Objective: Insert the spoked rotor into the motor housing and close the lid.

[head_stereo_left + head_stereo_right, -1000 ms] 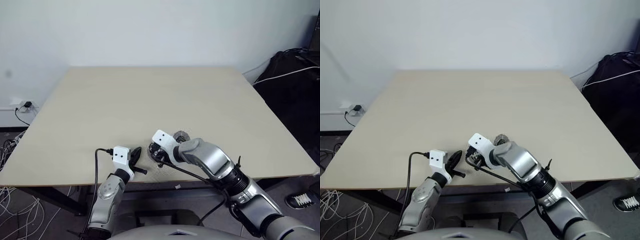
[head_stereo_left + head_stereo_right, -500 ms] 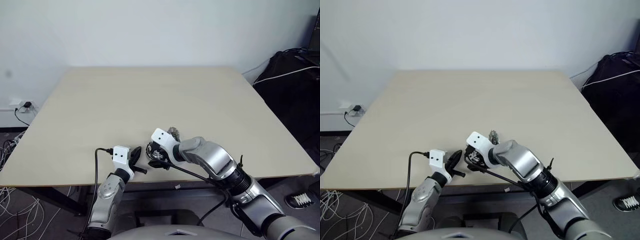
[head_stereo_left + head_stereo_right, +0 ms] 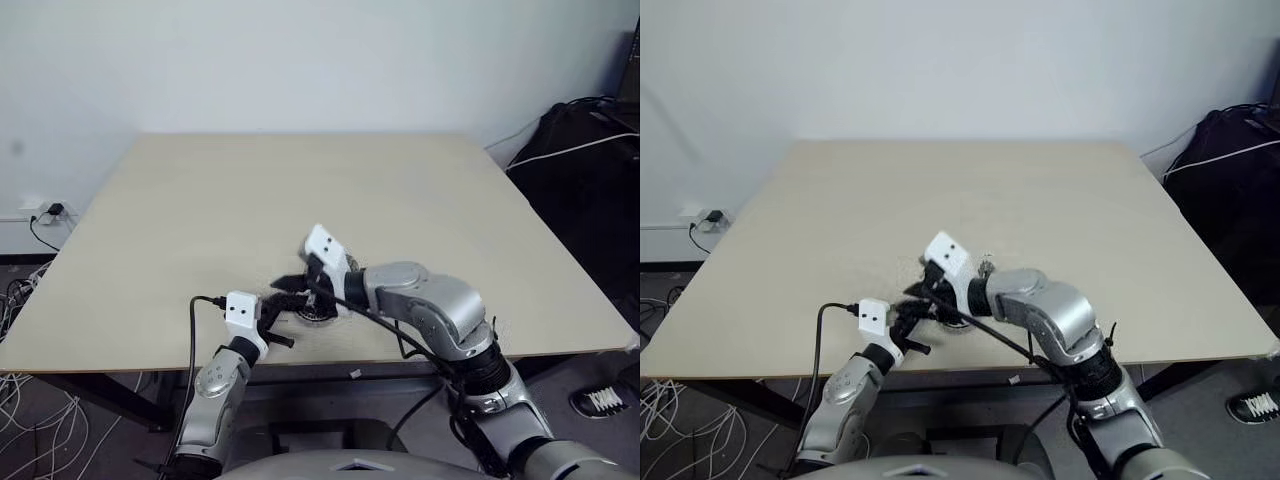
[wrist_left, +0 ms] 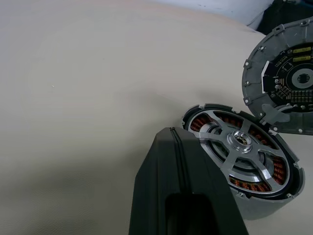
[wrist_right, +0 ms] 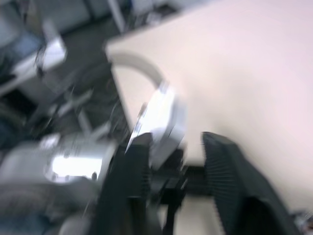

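The motor housing (image 4: 254, 196), a shallow round part with copper windings, lies near the table's front edge, and the silver spoked rotor (image 4: 238, 141) sits inside it. Just behind it the lid (image 4: 288, 83) stands tilted on its edge, dark centre facing my left gripper, its rim against the housing's rim. My left gripper (image 4: 173, 134) is shut and empty, close to the housing's left side (image 3: 318, 310). Above the housing, my right gripper (image 3: 288, 292) points left, open with nothing between its fingers (image 5: 230, 181).
The beige table (image 3: 300, 190) stretches wide and bare behind the parts; its front edge runs just below them. A black bag with white cables (image 3: 590, 130) sits off the right side. A wall socket (image 3: 50, 210) is at the left.
My right gripper has lifted off the housing, swung to point left and now hovers above it. The left gripper, housing and rotor have kept still.
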Robot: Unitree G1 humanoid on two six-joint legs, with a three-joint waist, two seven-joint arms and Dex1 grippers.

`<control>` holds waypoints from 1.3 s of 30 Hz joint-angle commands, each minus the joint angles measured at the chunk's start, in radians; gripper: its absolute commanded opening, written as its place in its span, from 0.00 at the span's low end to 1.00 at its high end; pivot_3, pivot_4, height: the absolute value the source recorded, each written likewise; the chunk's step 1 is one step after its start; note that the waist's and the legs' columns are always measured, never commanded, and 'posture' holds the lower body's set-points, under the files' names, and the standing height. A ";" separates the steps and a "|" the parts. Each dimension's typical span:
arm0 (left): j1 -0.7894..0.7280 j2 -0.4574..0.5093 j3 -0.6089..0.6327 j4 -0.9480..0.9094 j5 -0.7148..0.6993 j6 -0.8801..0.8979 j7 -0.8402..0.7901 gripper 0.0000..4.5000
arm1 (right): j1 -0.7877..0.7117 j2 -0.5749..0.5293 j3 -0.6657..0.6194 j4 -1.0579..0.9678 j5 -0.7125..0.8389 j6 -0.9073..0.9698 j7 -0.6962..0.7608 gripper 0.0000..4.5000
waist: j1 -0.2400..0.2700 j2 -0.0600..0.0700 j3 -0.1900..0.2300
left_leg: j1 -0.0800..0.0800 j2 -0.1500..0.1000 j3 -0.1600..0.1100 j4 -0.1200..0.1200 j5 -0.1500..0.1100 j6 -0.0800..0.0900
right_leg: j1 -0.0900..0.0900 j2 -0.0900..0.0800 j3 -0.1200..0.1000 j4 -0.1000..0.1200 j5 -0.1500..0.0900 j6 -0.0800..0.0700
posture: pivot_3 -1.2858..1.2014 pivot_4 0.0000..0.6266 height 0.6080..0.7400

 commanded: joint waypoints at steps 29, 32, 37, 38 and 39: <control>-0.009 0.010 0.001 -0.027 -0.006 -0.003 -0.010 0.00 | 0.167 -0.325 0.030 0.298 -0.530 -0.584 -0.177 0.00 | -0.004 0.000 0.000 | 0.001 -0.001 0.002 0.000 0.000 0.001 | 0.000 -0.001 0.002 -0.001 -0.003 -0.004 | 0.52 0.00 1.00; -0.009 0.012 0.001 -0.028 -0.006 -0.002 -0.010 0.00 | 0.184 -0.295 0.024 0.303 -0.524 -0.591 -0.168 0.00 | -0.002 0.000 0.000 | 0.001 -0.001 0.002 0.000 0.000 0.001 | 0.001 -0.001 0.002 -0.001 -0.003 -0.004 | 0.52 0.00 1.00; -0.010 0.016 0.001 -0.028 -0.008 0.002 -0.012 0.00 | 0.194 -0.238 0.028 0.292 -0.511 -0.594 -0.153 0.00 | -0.001 0.000 0.000 | 0.001 0.000 0.002 0.000 0.000 0.001 | 0.001 0.000 0.002 -0.001 -0.003 -0.004 | 0.52 0.00 1.00; -0.011 0.017 0.001 -0.028 -0.008 0.003 -0.012 0.00 | 0.195 -0.227 0.030 0.287 -0.509 -0.594 -0.147 0.00 | -0.001 0.000 0.000 | 0.001 0.000 0.001 0.000 0.000 0.001 | 0.001 0.000 0.002 -0.001 -0.003 -0.004 | 0.52 0.00 1.00; -0.011 0.018 0.001 -0.028 -0.008 0.004 -0.013 0.00 | 0.194 -0.219 0.032 0.285 -0.509 -0.594 -0.143 0.00 | -0.001 0.000 0.000 | 0.001 0.000 0.002 0.000 0.000 0.001 | 0.001 0.000 0.002 -0.001 -0.003 -0.004 | 0.52 0.00 1.00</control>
